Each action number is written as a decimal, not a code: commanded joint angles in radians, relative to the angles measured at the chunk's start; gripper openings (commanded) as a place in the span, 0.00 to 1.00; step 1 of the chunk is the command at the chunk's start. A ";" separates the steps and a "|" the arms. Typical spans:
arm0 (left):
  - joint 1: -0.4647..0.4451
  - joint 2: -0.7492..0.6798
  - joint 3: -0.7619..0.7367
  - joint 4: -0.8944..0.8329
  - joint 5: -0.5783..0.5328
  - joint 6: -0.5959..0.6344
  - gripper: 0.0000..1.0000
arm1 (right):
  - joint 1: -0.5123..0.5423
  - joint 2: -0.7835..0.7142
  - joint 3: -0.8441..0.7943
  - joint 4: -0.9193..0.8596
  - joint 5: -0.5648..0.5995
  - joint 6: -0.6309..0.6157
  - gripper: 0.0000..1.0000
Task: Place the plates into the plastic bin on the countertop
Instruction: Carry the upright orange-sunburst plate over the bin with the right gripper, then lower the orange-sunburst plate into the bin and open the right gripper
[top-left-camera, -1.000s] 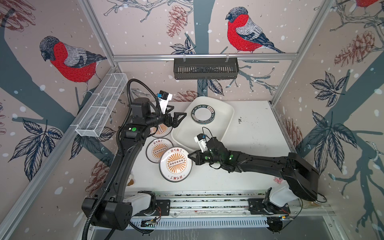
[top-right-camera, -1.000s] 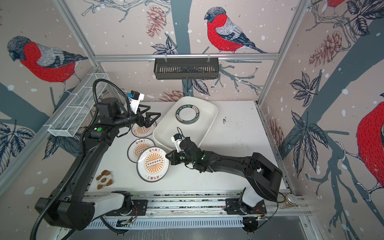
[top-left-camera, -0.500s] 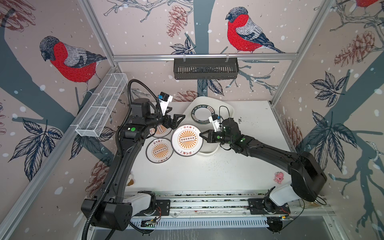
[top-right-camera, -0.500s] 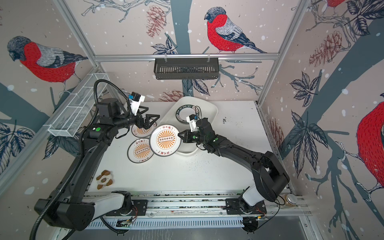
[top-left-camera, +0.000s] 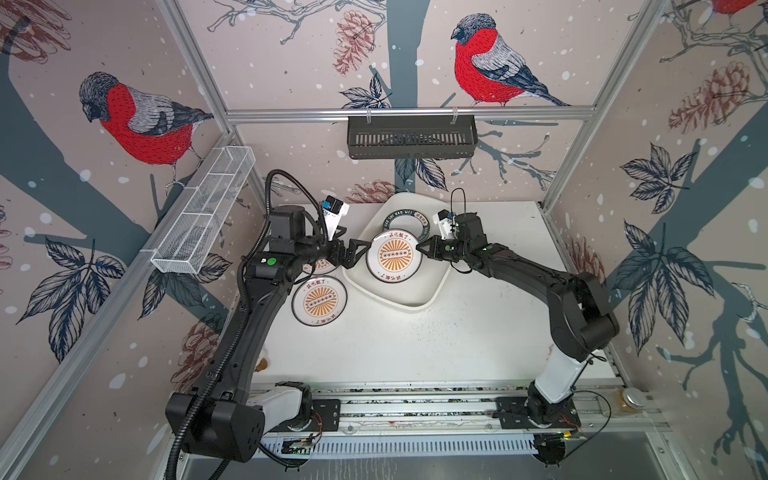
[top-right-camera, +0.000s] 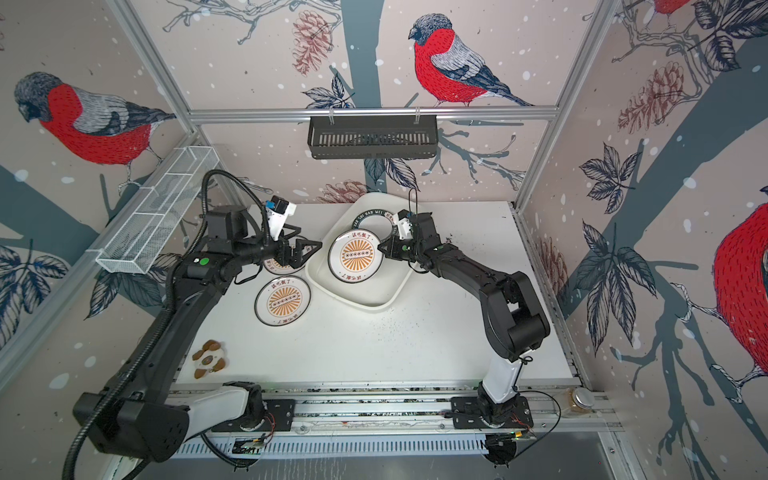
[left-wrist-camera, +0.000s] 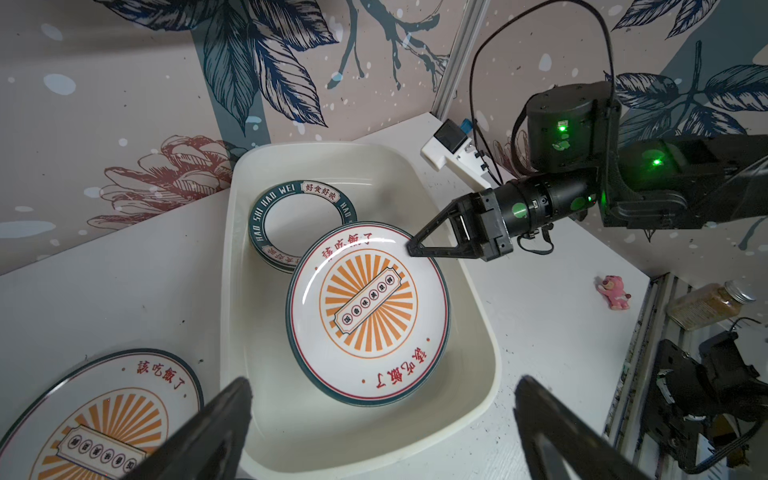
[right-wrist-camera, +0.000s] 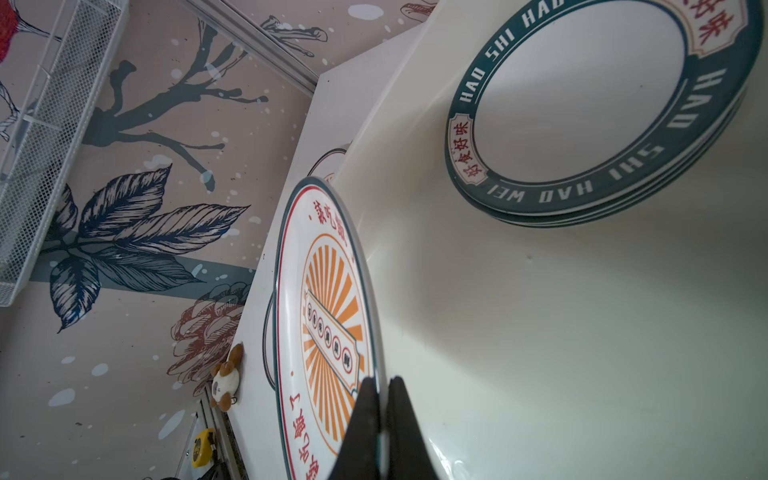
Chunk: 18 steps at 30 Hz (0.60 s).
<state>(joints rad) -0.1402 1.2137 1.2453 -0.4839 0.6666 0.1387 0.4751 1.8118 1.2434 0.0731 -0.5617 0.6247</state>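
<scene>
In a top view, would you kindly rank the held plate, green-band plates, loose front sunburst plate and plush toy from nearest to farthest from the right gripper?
1. Held plate: clamped at its rim by the right gripper.
2. Green-band plates: just behind, in the bin.
3. Loose front sunburst plate: countertop, left of the bin.
4. Plush toy: front-left edge.

One sunburst plate (top-left-camera: 394, 256) is tilting inside the white bin (top-left-camera: 399, 301), pinched by the right pincer (top-left-camera: 418, 250), green-banded plates (top-left-camera: 400, 215) are lying stacked at its far end, and two sunburst plates (top-left-camera: 319, 300) are resting left on the bench (top-left-camera: 415, 345).
</scene>
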 joint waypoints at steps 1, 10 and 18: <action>0.004 0.011 -0.006 -0.011 0.041 0.021 0.97 | 0.000 0.049 0.046 -0.016 -0.036 -0.040 0.01; 0.011 0.034 0.014 -0.014 0.057 0.007 0.97 | 0.002 0.173 0.128 -0.079 -0.014 -0.075 0.01; 0.029 0.032 -0.011 0.023 0.106 -0.044 0.97 | 0.001 0.247 0.170 -0.110 -0.020 -0.089 0.01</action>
<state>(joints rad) -0.1211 1.2495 1.2461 -0.4862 0.7166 0.1261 0.4740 2.0460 1.4002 -0.0303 -0.5671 0.5499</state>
